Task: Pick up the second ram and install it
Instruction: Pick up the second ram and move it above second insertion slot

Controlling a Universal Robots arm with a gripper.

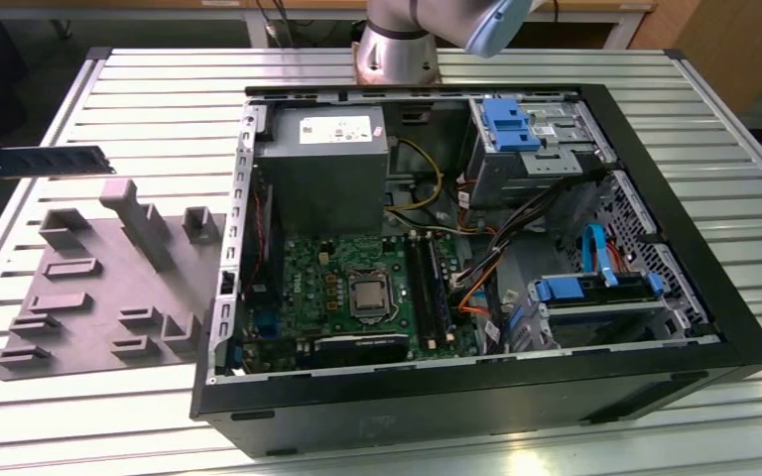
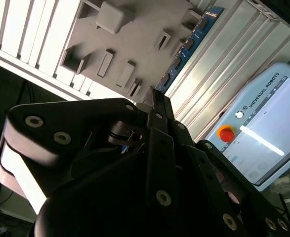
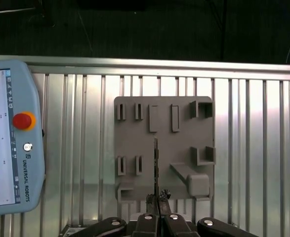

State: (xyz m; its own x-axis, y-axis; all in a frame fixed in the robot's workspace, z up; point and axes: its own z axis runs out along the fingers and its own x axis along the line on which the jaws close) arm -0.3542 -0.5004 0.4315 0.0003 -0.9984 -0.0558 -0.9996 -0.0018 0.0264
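Second ram (image 1: pixel 53 160), a thin dark stick, is clamped edge-on between the fingers of the gripper (image 3: pixel 157 197) and held above the grey tray (image 1: pixel 103 297) on the slatted table (image 1: pixel 156 89), at the exterior view's left of the open computer case (image 1: pixel 698 337). A white label (image 1: pixel 334 127) marks the power supply (image 1: pixel 321 174). The teach pendant (image 3: pixel 9 143) carries dark lettering near its red button (image 3: pixel 22 121).

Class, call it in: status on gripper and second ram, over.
The gripper shut on second ram. Held over grey tray, outside computer case. Nothing seen blocking.
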